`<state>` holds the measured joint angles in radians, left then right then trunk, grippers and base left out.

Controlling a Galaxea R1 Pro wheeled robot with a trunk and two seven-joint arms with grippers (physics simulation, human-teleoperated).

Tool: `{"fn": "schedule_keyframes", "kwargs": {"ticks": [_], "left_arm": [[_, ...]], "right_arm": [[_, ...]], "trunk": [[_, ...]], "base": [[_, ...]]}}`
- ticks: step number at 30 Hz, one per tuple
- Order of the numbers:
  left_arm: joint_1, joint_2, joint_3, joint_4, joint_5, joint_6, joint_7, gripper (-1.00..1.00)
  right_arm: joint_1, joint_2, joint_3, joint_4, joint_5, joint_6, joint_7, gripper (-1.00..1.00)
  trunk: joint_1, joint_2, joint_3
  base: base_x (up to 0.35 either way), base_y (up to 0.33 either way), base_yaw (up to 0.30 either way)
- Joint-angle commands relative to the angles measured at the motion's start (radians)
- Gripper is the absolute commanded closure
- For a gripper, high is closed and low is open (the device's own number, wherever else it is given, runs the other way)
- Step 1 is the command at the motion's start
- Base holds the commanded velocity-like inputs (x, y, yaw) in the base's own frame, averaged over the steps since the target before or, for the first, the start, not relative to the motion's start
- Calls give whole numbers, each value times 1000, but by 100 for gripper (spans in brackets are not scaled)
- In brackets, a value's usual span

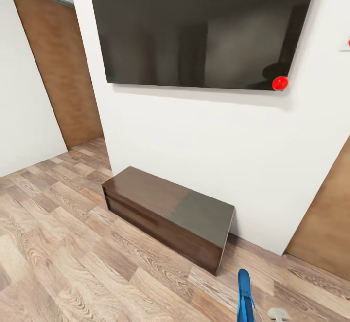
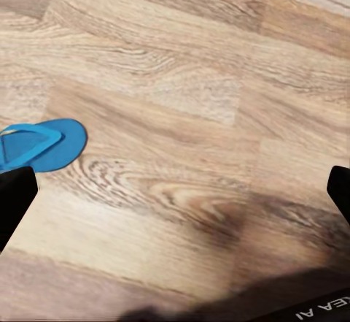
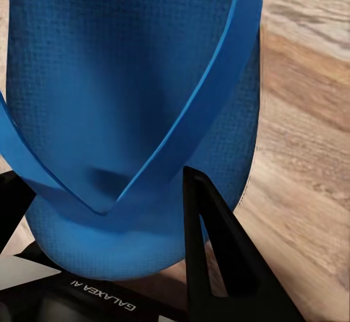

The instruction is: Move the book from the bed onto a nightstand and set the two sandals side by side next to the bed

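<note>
At the far left of my head view a brown door stands beyond the wood-plank floor. Right of it, a low dark brown cabinet sits against the white wall, under a big black screen with a red dot at its corner. On my left wrist view, the left gripper has its fingers spread wide over bare floor, one blue sandal lying near. My right gripper has its fingers pinching the other sandal, which pokes up at the head view's lower edge.
</note>
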<state>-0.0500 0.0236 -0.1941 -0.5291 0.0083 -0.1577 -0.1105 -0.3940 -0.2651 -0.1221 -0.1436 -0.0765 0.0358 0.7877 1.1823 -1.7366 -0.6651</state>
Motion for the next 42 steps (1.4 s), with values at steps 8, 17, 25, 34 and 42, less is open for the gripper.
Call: {"fn": "schedule_keyframes", "kwargs": {"ticks": [8,17,25,34,42], "left_arm": [[-1,0,-4,1,1,-3,0,-100],[-1,1,-4,1,1,-3,0,-100],[-1,1,-4,1,1,-4,0,-100],[-1,1,-4,1,1,-7,0,-100],[-1,1,-4,1,1,-7,0,-100]], "right_arm": [[0,0,-2,0,-8,4,3,100],[0,0,-2,1,-8,4,3,100],[0,0,-2,1,-8,4,3,100],[0,0,-2,1,-8,4,4,100],[0,0,-2,1,-8,4,3,100]], "trunk": [[0,0,-1],[0,0,-1],[0,0,-1],[0,0,-1],[0,0,-1]], "base": [[0,0,290],[51,0,290],[187,0,290],[22,-11,290],[186,-164,290]]}}
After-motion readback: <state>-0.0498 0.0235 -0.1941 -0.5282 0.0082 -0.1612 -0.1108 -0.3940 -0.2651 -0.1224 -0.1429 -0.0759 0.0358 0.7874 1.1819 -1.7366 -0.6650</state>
